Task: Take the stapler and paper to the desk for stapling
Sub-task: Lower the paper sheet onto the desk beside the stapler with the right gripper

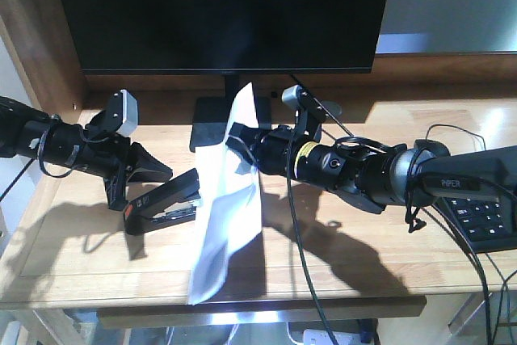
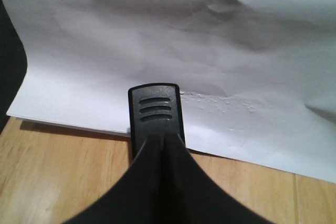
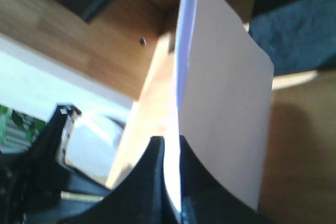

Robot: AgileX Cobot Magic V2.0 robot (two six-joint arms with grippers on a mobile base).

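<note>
Paper [image 1: 230,224]: one thin white sheet, light and floppy, already creased. It will buckle or tear if pulled, so it is best pinched near an edge, as it is now.
Paper position: held up on edge by its upper part, sagging down so its lower corner reaches the front rim of the bench [image 1: 363,240]. Whether that corner touches the wood I cannot tell.
Stapler [image 1: 166,199]: small, black, rigid and fairly weighty for its size, with smooth plastic that could slip. My judgement is that the sides of the rear body are the place to grip it.
Stapler position: low over the bench, mouth agape and pointing at the sheet's near edge, just beside it.
Left gripper [image 1: 133,175]: fingers drawn narrow, clamped on the stapler's rear. Its wrist view shows the ribbed cap [image 2: 155,111] just past the fingertips, with the sheet filling the background.
Right gripper [image 1: 242,141]: closed narrow on the sheet's upper part. Its wrist view shows the paper edge-on between the fingers [image 3: 157,171].
Surroundings: monitor [image 1: 226,14] behind, keyboard [image 1: 485,220] far right.
</note>
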